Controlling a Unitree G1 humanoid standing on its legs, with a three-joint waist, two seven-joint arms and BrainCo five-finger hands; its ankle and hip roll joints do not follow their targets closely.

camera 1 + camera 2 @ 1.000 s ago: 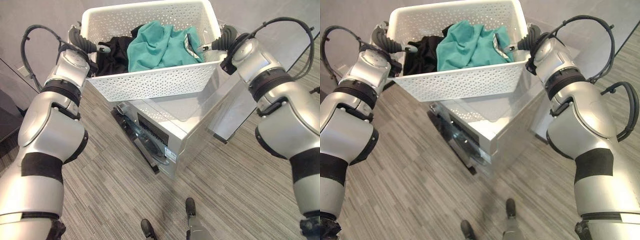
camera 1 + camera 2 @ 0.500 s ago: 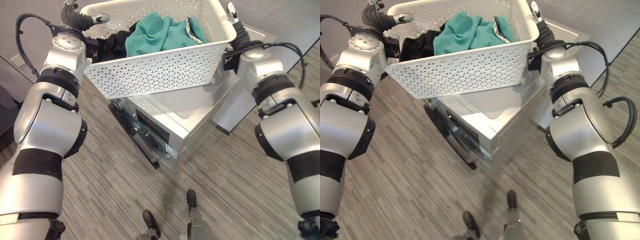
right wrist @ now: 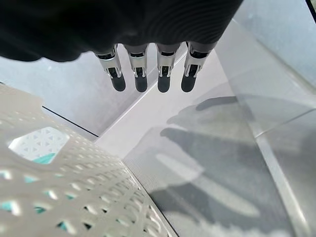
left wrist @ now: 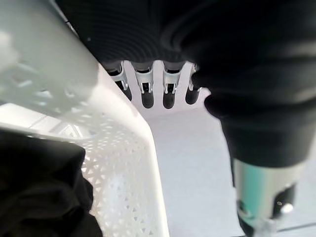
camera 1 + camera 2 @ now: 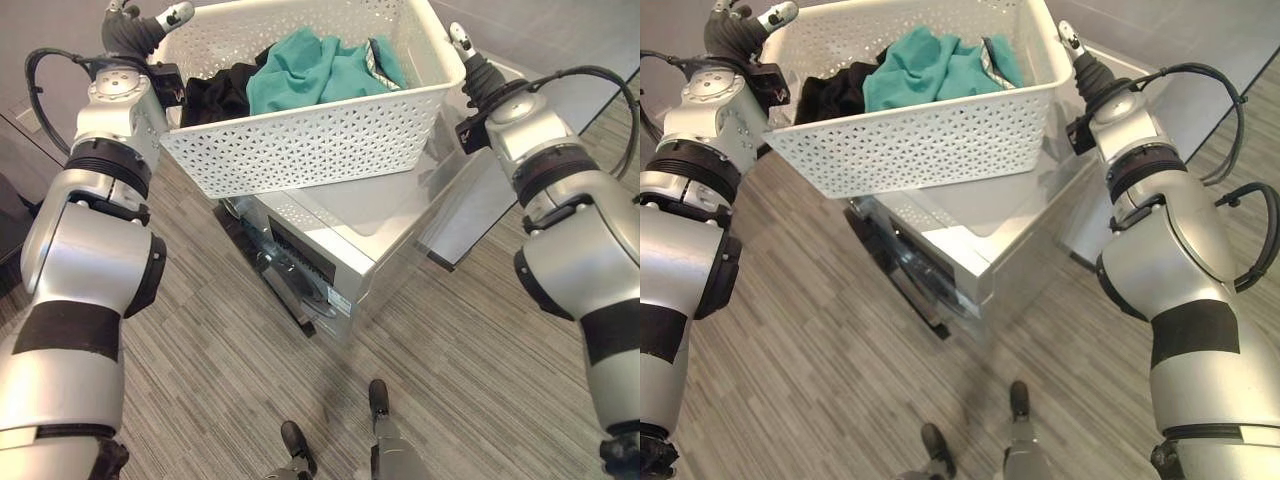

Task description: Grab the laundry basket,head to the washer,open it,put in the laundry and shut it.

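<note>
Basket set on the washer, both hands freed.
The laundry basket was rested atop the washer; left robot hand and right robot hand were opened, fingers straight, beside its ends. The basket should be steadied before the door is reached.

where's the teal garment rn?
In the left eye view the teal garment lies inside the white laundry basket, right of a black garment; the basket is above the washer.

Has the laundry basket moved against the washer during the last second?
Yes. The laundry basket has tilted, its right end rising, and now overlaps more of the washer top.
</note>
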